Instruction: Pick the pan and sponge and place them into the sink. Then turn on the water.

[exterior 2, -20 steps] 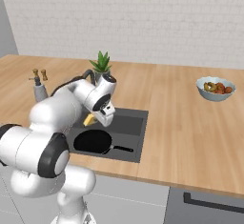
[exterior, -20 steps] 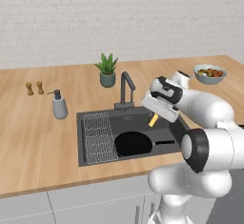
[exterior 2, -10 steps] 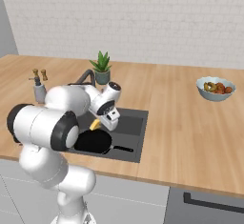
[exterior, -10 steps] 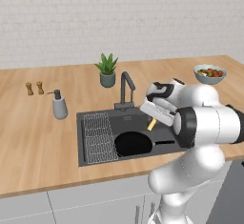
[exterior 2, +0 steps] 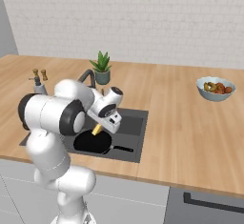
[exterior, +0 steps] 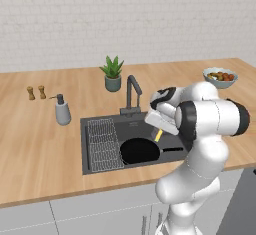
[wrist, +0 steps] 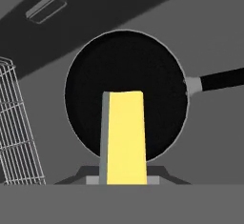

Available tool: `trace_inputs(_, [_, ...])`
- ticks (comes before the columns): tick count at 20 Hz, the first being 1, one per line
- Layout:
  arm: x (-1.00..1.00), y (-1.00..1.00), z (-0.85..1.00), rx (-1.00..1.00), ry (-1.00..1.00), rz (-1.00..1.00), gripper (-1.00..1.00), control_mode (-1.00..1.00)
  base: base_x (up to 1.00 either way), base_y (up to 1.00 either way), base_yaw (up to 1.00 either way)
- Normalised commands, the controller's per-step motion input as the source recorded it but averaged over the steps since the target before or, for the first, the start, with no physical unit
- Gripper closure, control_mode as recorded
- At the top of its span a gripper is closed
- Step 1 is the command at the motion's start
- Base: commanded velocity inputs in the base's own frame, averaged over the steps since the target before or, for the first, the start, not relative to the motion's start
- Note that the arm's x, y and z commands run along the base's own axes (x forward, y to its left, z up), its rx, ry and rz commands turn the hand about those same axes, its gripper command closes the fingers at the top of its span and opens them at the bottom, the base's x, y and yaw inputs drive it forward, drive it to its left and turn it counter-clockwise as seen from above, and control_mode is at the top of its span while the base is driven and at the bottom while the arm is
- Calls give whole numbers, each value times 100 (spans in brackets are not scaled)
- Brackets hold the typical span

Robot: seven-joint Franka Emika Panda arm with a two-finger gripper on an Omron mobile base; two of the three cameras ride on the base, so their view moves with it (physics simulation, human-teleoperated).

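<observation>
The gripper [exterior: 159, 133] hung above the sink [exterior: 100, 161], its jaws clamped on the sponge [wrist: 125, 137], which pointed down with its yellow layer showing. The black pan [exterior: 140, 151] lay on the basin floor directly beneath the sponge, its handle [wrist: 219, 80] reaching toward 3 o'clock in the hand view. A wire grid rack [exterior: 104, 143] sat at the pan's 9 o'clock. The dark faucet [exterior: 132, 92] stood at the sink's 12 o'clock edge, beside a potted plant [exterior: 113, 73].
</observation>
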Motion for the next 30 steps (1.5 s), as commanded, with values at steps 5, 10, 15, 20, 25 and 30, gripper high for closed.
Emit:
trace_inputs(5, [31,0,-36,0,0,19,100,-100,0,0,0])
trace_inputs(10, [33,1,-35,0,-1,10,100,-100,0,0,0])
trace_inputs(15, [33,5,-38,0,0,0,100,-100,0,0,0])
trace_inputs(20, [24,10,-33,0,0,0,100,-100,0,0,0])
trace_inputs(25, [1,19,-32,0,0,0,100,-100,0,0,0])
trace_inputs(30, [9,17,-26,0,0,0,100,-100,0,0,0])
